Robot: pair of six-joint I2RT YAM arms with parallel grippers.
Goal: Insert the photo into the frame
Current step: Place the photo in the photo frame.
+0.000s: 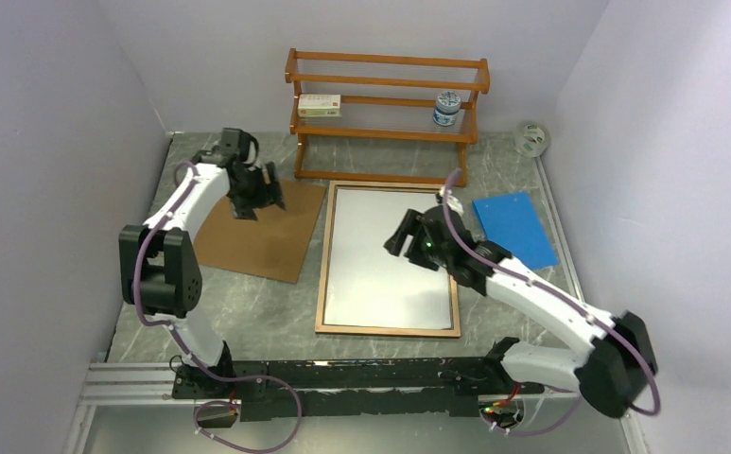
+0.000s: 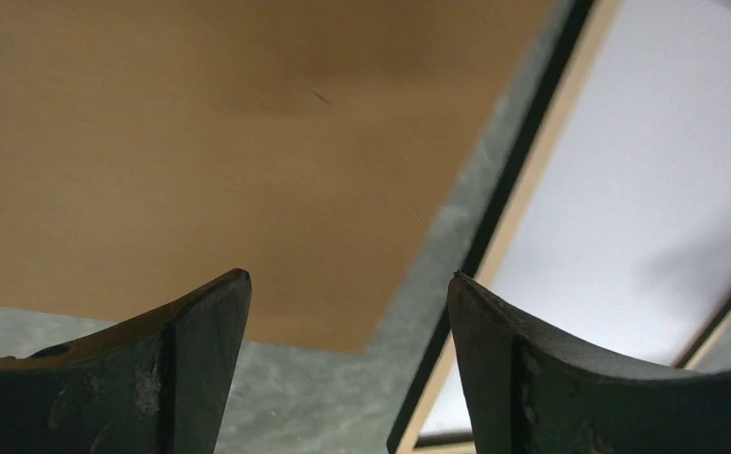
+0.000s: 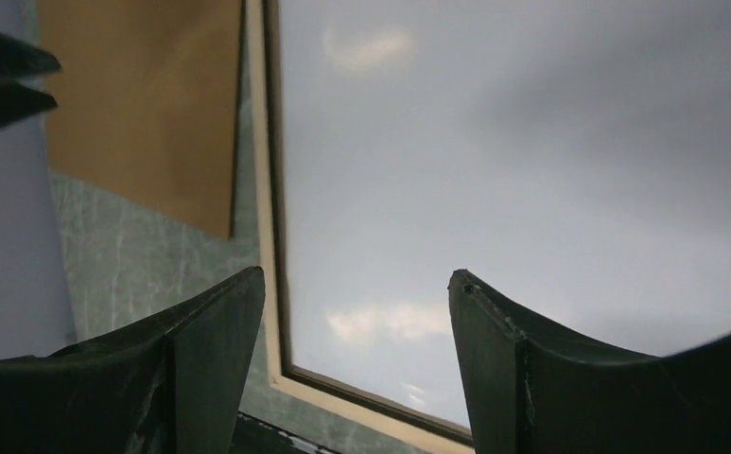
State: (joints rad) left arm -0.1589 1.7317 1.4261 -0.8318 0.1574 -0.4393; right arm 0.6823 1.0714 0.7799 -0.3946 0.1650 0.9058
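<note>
Frame [image 1: 321, 284] flat mid-table, wood-brown side up, photo [image 1: 375, 270] white side up inside it, L gripper [image 1: 265, 197] spread, empty, over brown board [image 1: 257, 244] at left, R gripper [image 1: 401, 236] spread, empty, above photo's right part

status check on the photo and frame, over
Left gripper open over the brown board, right gripper open over the frame. Photo looks seated in it, white side up. Nothing lying on it.
</note>
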